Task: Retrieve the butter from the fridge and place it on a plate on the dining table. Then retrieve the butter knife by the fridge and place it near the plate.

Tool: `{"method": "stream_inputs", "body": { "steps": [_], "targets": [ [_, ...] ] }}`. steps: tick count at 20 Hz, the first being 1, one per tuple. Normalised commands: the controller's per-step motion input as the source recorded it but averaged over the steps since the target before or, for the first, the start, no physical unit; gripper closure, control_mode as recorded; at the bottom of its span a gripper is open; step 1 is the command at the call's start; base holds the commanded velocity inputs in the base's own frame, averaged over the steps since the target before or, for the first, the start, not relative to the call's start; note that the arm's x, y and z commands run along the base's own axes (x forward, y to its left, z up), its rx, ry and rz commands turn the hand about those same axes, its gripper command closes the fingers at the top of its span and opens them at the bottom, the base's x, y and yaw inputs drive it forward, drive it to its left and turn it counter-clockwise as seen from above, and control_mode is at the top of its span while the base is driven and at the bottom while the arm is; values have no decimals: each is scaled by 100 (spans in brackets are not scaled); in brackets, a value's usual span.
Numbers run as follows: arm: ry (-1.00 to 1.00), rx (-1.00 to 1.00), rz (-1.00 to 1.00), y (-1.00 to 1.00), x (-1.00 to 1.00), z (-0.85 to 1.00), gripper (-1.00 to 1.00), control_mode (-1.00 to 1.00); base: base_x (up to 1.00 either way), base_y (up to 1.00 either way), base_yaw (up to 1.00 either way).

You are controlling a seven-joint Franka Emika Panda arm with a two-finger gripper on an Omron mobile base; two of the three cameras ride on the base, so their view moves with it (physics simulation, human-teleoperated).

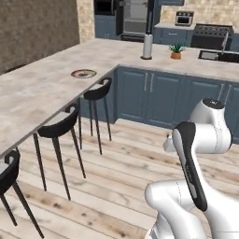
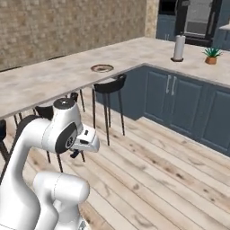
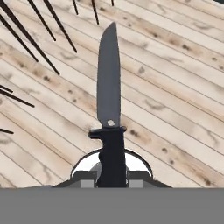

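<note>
Between the pincer [image 3: 112, 175] tips sits the thin all-dark butter knife [image 3: 109, 92], clamped by its handle, blade pointing away over plank floor, carried for delivery. Far ahead, the brown-rimmed round plate [image 1: 83, 73] waits on the marbled beige surface [image 1: 37, 93].

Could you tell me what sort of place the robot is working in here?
A home kitchen with a dining bar, most likely: a stove, a sink, blue cabinets and bar stools along a long marbled table.

Marbled dining table [image 1: 32, 93] carrying plate [image 1: 83, 73]; counter [image 1: 186, 65] beyond with paper-towel roll [image 1: 147, 46], potted plant [image 1: 176, 51].
</note>
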Motion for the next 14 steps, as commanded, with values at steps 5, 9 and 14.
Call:
{"method": "stream_inputs", "body": {
  "steps": [5, 9, 14],
  "targets": [
    [0, 0, 0, 0, 0, 0, 100, 100, 100, -96, 46],
    [0, 0, 0, 0, 0, 0, 100, 100, 95, -99, 47],
    [0, 0, 0, 0, 0, 0, 100, 100, 99, -100, 45]
  ]
}}
